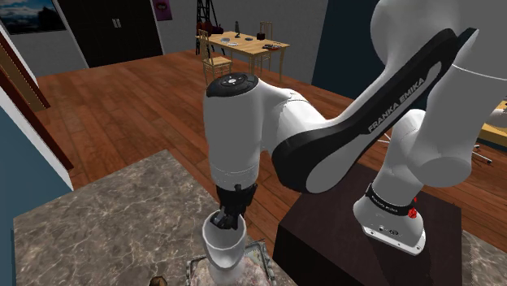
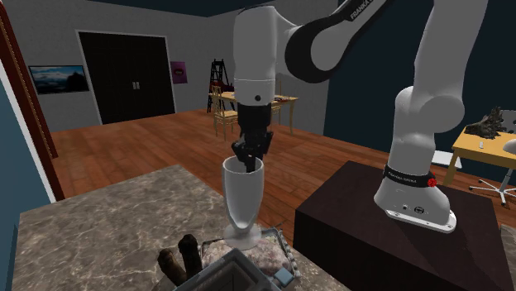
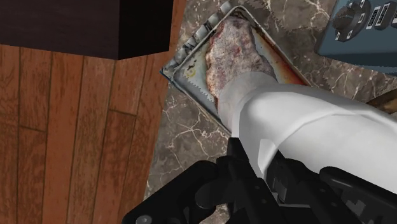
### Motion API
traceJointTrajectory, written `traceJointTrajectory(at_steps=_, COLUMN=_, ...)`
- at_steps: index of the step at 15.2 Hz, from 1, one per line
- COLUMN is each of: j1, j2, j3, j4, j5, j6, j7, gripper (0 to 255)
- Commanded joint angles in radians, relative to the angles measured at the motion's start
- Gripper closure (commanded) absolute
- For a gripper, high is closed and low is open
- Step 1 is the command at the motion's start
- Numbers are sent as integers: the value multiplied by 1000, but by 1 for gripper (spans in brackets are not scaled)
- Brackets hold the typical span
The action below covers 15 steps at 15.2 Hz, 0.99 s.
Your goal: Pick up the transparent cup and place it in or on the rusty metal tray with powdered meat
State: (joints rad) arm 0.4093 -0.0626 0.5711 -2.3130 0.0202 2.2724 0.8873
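A tall white cup with a narrow foot hangs upright from my black gripper, which is shut on its rim, one finger inside and one outside. In the shoulder view the cup sits just under the wrist, gripper at its mouth. Directly below lies the rusty metal tray with a pinkish-brown powdery patch; the cup's foot hovers over its middle. The tray rests on the marbled counter near the dark stand, and the cup's base is close to it; contact is unclear.
A blue-grey appliance with knobs stands beside the tray. Two dark bottle-like objects lie on the marbled counter near a grey box. The dark stand is set a little apart from the tray. Wooden floor drops off beyond the counter edge.
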Motion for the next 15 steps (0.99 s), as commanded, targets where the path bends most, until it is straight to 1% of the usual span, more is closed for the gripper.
traceJointTrajectory(at_steps=1, j1=0, j2=19, j3=3, j4=-10, j5=-14, j6=28, j7=11, gripper=255)
traceJointTrajectory(at_steps=6, j1=-1, j2=77, j3=5, j4=-37, j5=-58, j6=103, j7=45, gripper=255)
traceJointTrajectory(at_steps=14, j1=0, j2=77, j3=5, j4=-37, j5=-58, j6=103, j7=45, gripper=255)
traceJointTrajectory(at_steps=15, j1=-1, j2=77, j3=4, j4=-36, j5=-58, j6=101, j7=43, gripper=0)
